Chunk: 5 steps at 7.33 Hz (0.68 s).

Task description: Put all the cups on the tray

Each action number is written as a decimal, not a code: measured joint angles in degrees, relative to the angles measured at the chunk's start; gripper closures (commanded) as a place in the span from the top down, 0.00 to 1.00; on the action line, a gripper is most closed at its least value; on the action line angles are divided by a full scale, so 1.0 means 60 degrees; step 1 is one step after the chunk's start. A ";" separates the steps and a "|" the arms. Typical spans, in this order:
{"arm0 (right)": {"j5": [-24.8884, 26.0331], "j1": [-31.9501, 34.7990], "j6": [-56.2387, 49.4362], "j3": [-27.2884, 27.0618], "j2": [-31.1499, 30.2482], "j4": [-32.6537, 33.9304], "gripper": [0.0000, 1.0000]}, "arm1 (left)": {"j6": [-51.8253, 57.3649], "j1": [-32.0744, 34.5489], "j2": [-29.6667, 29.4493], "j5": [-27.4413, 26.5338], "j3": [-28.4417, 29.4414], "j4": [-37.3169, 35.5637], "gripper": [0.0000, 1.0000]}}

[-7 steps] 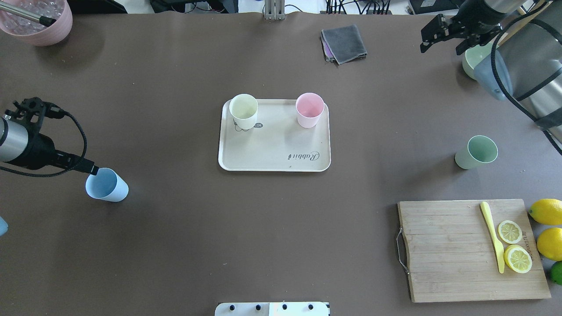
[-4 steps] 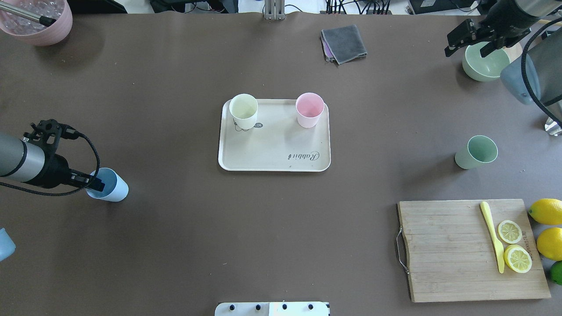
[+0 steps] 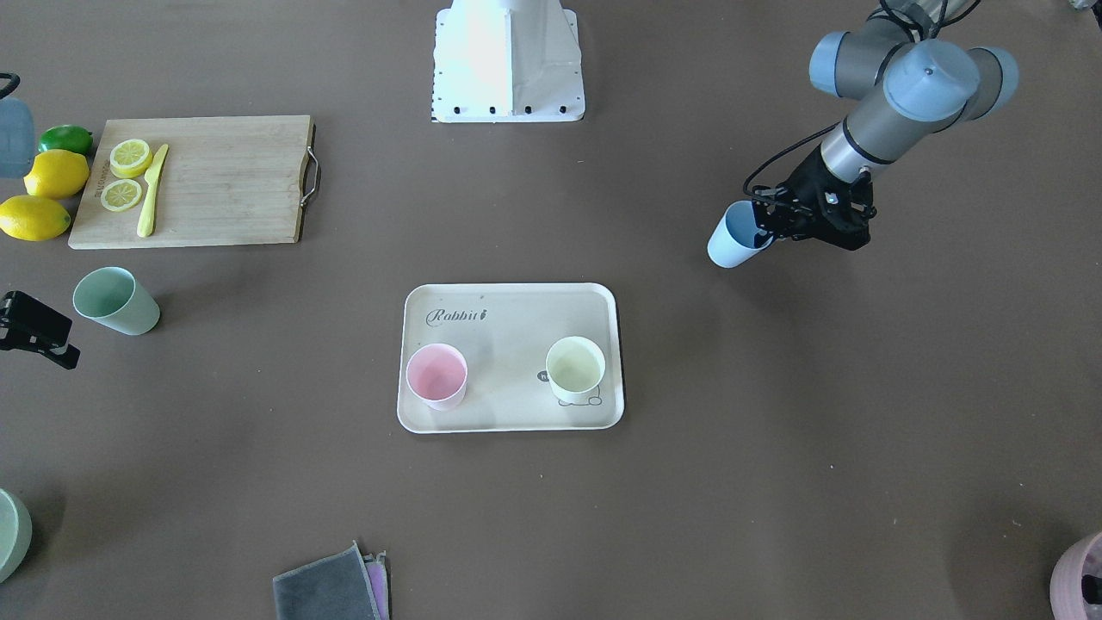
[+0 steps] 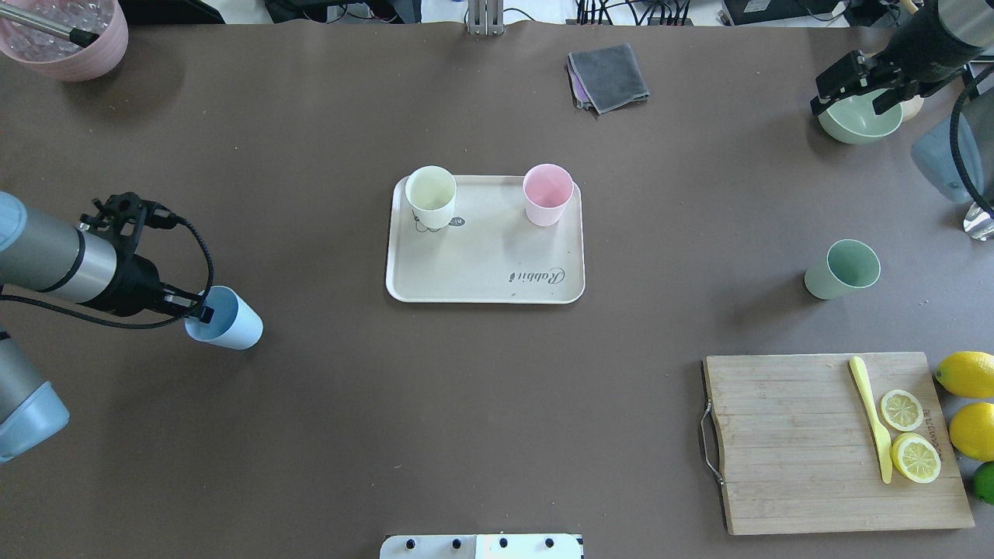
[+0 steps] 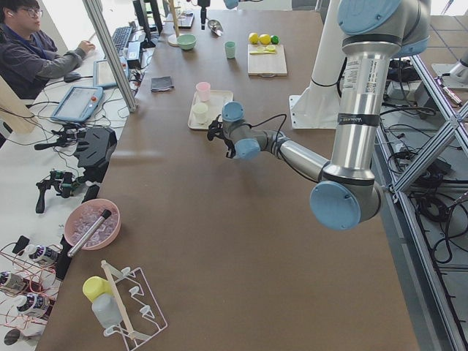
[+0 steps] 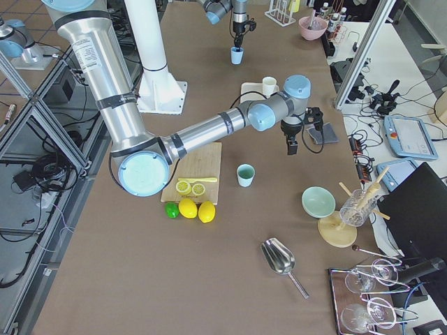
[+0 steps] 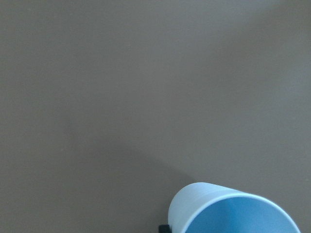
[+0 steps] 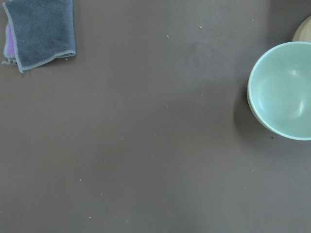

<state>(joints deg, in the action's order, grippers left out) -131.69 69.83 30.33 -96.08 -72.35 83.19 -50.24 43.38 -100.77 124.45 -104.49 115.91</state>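
Observation:
The cream tray (image 4: 481, 264) (image 3: 516, 327) lies mid-table, with a pale yellow cup (image 4: 431, 196) (image 3: 575, 368) and a pink cup (image 4: 547, 194) (image 3: 436, 375) upright on it. To its left, my left gripper (image 4: 200, 310) (image 3: 764, 231) is shut on the rim of the light blue cup (image 4: 233, 324) (image 3: 728, 241) (image 7: 233, 208), which tilts just above the table. A mint green cup (image 4: 842, 269) (image 3: 114, 300) stands alone on the table at the right. My right gripper (image 4: 858, 85) hovers open and empty at the far right, over a green bowl.
A green bowl (image 4: 858, 124) (image 8: 284, 92) sits under the right gripper, and a grey cloth (image 4: 609, 76) lies beyond the tray. A wooden cutting board (image 4: 792, 442) with knife and lemon slices fills the near right. A mauve pot (image 4: 66, 39) stands far left. A person (image 5: 29, 51) sits beside the table.
My left gripper closed on the blue cup's rim and carried it right, toward the tray. My right arm drew back to the far right, over the green bowl.

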 measured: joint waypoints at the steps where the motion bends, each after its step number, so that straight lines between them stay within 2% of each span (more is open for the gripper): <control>1: 0.0031 0.0009 -0.0154 -0.0215 -0.0437 -0.0028 0.99 | -0.0407 -0.0039 -0.1223 0.0009 0.0259 -0.0957 0.00; 3: 0.0107 0.0017 -0.0369 -0.0461 -0.1091 -0.0048 0.99 | -0.1066 -0.0268 -0.3275 -0.0252 0.1411 -0.1844 0.00; 5: 0.0111 0.0018 -0.0460 -0.0503 -0.1298 -0.0051 0.99 | -0.1438 -0.0496 -0.4651 -0.0715 0.2749 -0.1932 0.00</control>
<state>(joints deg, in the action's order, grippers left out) -131.03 69.93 27.57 -99.10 -80.14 82.88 -58.87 40.41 -128.68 120.16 -87.99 104.32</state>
